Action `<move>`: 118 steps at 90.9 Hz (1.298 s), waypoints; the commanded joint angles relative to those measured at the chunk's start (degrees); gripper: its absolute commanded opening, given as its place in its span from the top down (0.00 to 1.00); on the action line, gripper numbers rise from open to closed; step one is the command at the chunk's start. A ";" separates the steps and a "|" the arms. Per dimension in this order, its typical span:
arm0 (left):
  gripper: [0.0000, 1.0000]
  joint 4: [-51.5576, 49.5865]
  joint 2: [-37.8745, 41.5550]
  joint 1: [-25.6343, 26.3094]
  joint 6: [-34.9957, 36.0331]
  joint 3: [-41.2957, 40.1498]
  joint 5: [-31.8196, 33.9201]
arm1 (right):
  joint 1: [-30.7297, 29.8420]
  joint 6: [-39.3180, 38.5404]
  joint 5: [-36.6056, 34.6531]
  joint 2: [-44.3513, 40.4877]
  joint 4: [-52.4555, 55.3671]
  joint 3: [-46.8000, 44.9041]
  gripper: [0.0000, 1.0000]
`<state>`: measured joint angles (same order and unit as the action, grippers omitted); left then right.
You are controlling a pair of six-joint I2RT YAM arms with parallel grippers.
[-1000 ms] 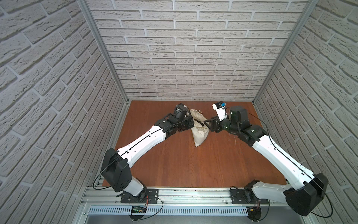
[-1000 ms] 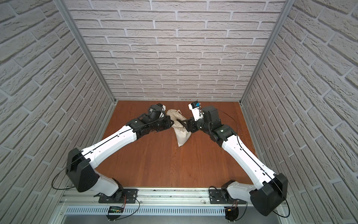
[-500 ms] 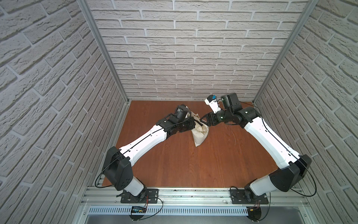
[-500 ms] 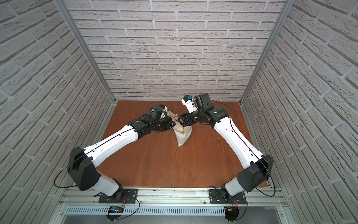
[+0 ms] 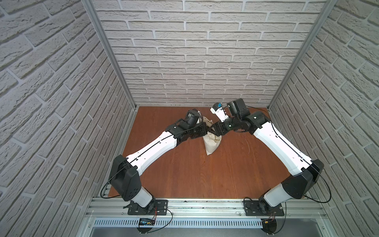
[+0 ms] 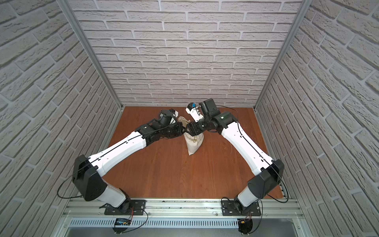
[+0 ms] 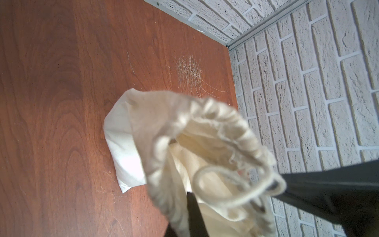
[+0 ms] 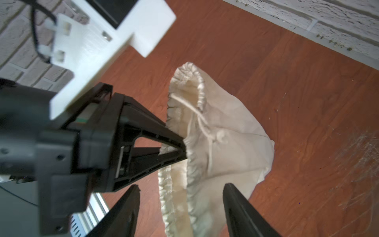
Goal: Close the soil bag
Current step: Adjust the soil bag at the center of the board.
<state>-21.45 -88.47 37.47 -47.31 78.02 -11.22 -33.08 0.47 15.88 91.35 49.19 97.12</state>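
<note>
The soil bag lies on the desk near the back wall and appears in both top views. Its sewn bottom corner rests on the desk and points away from the back wall. Its gathered mouth is the end nearer the back wall and sits higher than the corner.

The left gripper has its jaws pressed together, pinching the gathered hem of the soil bag. In the right wrist view its black fingers converge to a point at the cloth.

The right gripper has its jaws spread, with one finger on each side of the hem. Contact with the cloth cannot be determined.

The mouth is open, and the left wrist view shows the inside. The cord runs from the hem to a knot lying on the cloth.

A scratch patch marks the desk just beside the soil bag.
</note>
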 commanded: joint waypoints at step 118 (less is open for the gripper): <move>1.00 -24.19 1.27 -15.78 16.24 23.13 -15.29 | 2.06 18.68 -11.49 -4.59 -1.73 8.63 0.97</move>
<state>-42.94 -86.72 23.51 -33.80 99.66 -24.93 -32.27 14.06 6.48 90.96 50.57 107.35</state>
